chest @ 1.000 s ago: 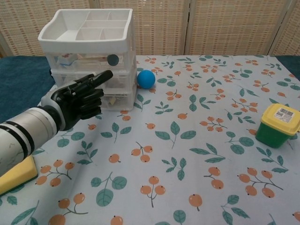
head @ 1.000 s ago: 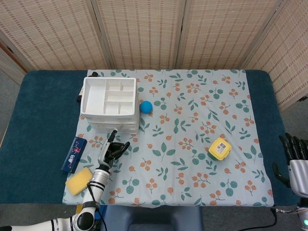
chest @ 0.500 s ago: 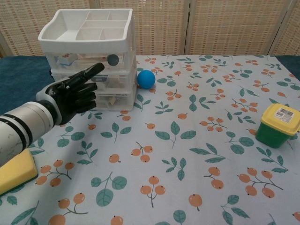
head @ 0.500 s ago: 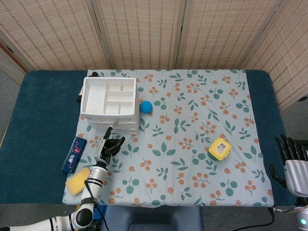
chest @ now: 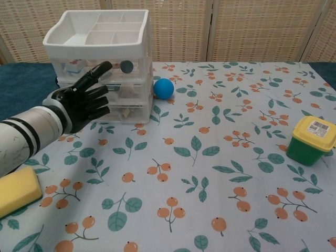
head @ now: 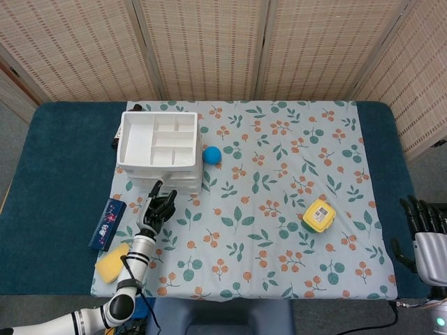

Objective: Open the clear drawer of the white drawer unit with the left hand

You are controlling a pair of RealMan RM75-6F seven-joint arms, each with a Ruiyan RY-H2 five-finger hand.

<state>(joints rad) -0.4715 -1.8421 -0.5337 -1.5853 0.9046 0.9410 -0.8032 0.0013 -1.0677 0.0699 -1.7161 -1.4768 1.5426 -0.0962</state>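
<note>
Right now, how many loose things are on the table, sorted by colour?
White: 1, the drawer unit
Blue: 2, the ball and the dark blue box
Yellow: 2, the sponge and the yellow-lidded green tub
Dark: 1, the thing behind the drawer unit
Total: 6

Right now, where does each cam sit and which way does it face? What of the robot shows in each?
Head view: high above the near table edge, looking steeply down on the whole table; shows the left hand and forearm at the bottom, and the right hand at the lower right edge.
Chest view: above the near edge, looking slantwise down across the cloth toward the screens; shows only the left hand and forearm.
Shared: left hand, white drawer unit, blue ball, yellow-lidded container, yellow sponge.
</note>
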